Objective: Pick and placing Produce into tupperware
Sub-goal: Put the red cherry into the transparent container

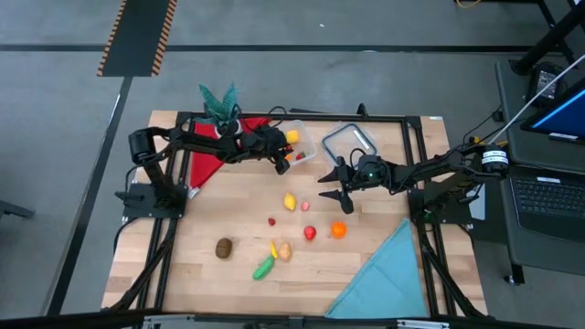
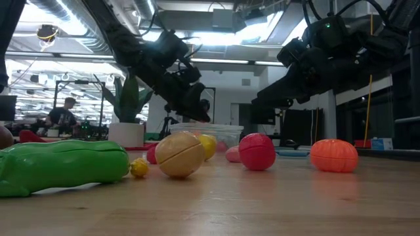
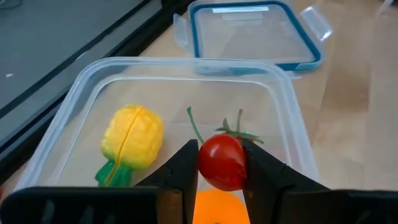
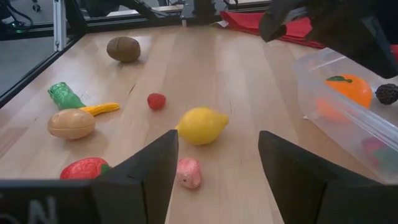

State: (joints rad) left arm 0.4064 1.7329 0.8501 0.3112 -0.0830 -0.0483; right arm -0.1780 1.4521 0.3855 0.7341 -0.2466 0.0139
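Small red toy tomato (image 3: 222, 162) with a green stem hangs over the clear square plastic container (image 3: 81, 93), pinched in the left claw (image 3: 221, 177), while the right claw (image 4: 217, 165) gapes empty above the wooden counter (image 4: 211, 74).

Arms: two, dark, jointed, thin black cables trailing along the links.
Left gripper (image 3: 219, 180): two flat dark fingers (image 3: 180, 180) with squared tips.
Right gripper (image 4: 217, 171): broad black fingers; pale lettering at one base, perhaps "N".
Right arm wrist: small green light.
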